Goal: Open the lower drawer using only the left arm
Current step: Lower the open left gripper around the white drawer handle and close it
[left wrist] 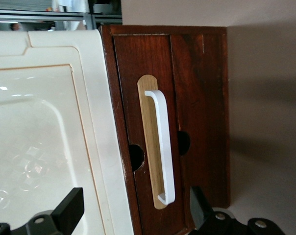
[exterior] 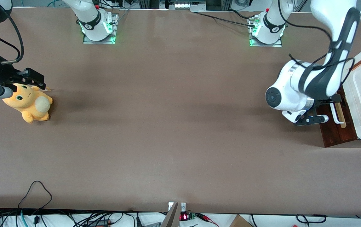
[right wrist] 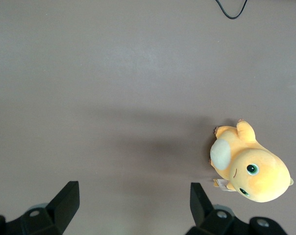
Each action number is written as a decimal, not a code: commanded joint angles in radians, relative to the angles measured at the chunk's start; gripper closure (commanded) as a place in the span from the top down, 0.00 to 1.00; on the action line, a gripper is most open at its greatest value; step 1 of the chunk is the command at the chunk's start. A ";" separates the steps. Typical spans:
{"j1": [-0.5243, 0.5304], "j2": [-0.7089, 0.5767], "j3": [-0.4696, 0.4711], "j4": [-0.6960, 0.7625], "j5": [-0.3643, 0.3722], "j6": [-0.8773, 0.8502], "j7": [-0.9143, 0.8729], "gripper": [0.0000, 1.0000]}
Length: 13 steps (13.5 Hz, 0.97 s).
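Observation:
The lower drawer (left wrist: 131, 93) is a dark reddish-brown wooden front under the white cabinet top (left wrist: 40, 127). It carries a white U-shaped bar handle (left wrist: 163, 147) over a tan strip (left wrist: 148, 122). The same drawer front (exterior: 338, 132) and handle (exterior: 336, 115) lie at the working arm's end of the table. The left arm (exterior: 312, 82) reaches down over the drawer front. Its gripper (left wrist: 135, 210) (exterior: 329, 108) is open and holds nothing. One finger (left wrist: 69, 208) hangs in front of the cabinet top, the other finger (left wrist: 199, 205) in front of the brown wood. The handle's end lies between them, untouched.
An orange plush toy (exterior: 29, 102) lies on the brown table (exterior: 168, 126) at the parked arm's end. Cables (exterior: 35, 195) trail along the table edge nearest the front camera. The arm bases (exterior: 265, 28) stand at the edge farthest from it.

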 commanded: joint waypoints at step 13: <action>0.065 0.215 -0.031 -0.095 0.385 -0.160 -0.307 0.83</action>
